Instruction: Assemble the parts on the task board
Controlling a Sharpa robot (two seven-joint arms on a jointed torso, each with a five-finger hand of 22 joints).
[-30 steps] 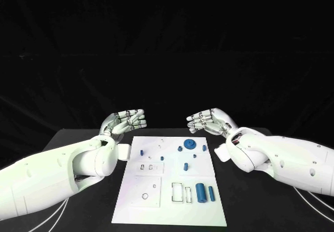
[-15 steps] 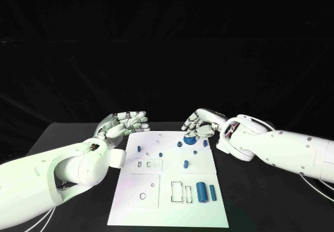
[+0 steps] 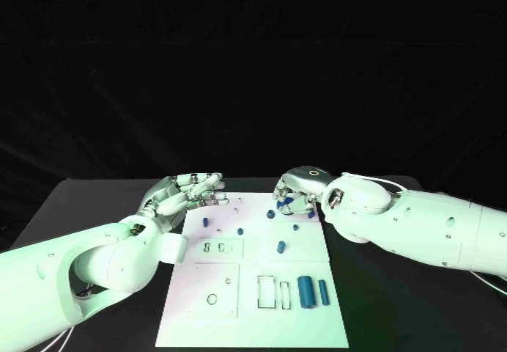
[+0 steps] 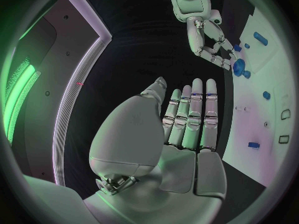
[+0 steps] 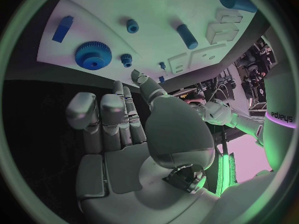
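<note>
1. Both arms are glossy white shells dotted with small dark screws.
2. The left hand point(image 3: 188, 192) and right hand point(image 3: 298, 192) are silver, with segmented metal fingers.
3. White cables trail beneath each forearm.

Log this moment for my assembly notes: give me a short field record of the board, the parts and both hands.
board: white task board mid-table
gear: large blue gear at the far end, under the right hand
cylinder: big blue cylinder lying at the near end
left hand: left hand at the board's far left corner, fingers apart, holding nothing
right hand: right hand over the gear, holding nothing
</note>
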